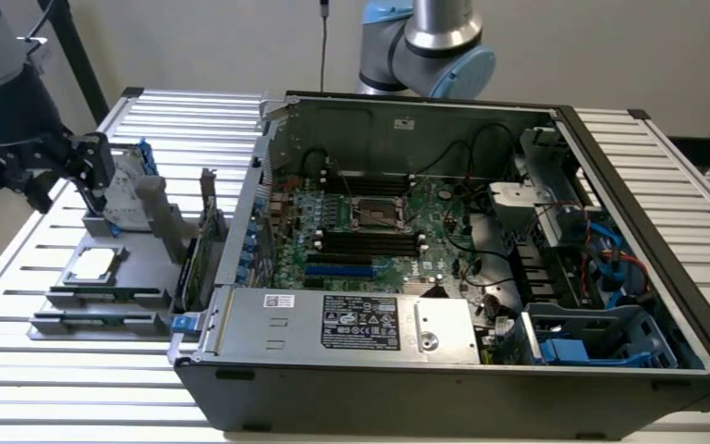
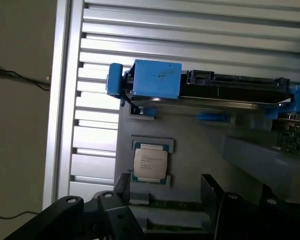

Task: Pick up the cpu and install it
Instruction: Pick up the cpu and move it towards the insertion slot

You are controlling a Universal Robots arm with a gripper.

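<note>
The cpu [image 1: 93, 265] [image 2: 150, 162] is a small flat silver square lying in a recess of the grey parts holder [image 1: 145, 268] at the exterior view's left. My gripper [image 1: 69, 176] [image 2: 167, 195] hangs above that holder, close to the cpu and apart from it. It is open, and nothing lies between its black fingers [image 2: 122, 192]. Inside the open computer case, the motherboard's empty cpu socket [image 1: 373, 215] shows near the middle of the board.
A hard drive in a blue bracket [image 1: 127, 199] [image 2: 210, 87] stands on edge just behind the cpu. Memory sticks [image 1: 99, 322] lie in slots at the holder's front. The black case [image 1: 454, 388] takes up the middle of the slatted metal table [image 1: 34, 388], with its power supply [image 1: 355, 324] along the front.
</note>
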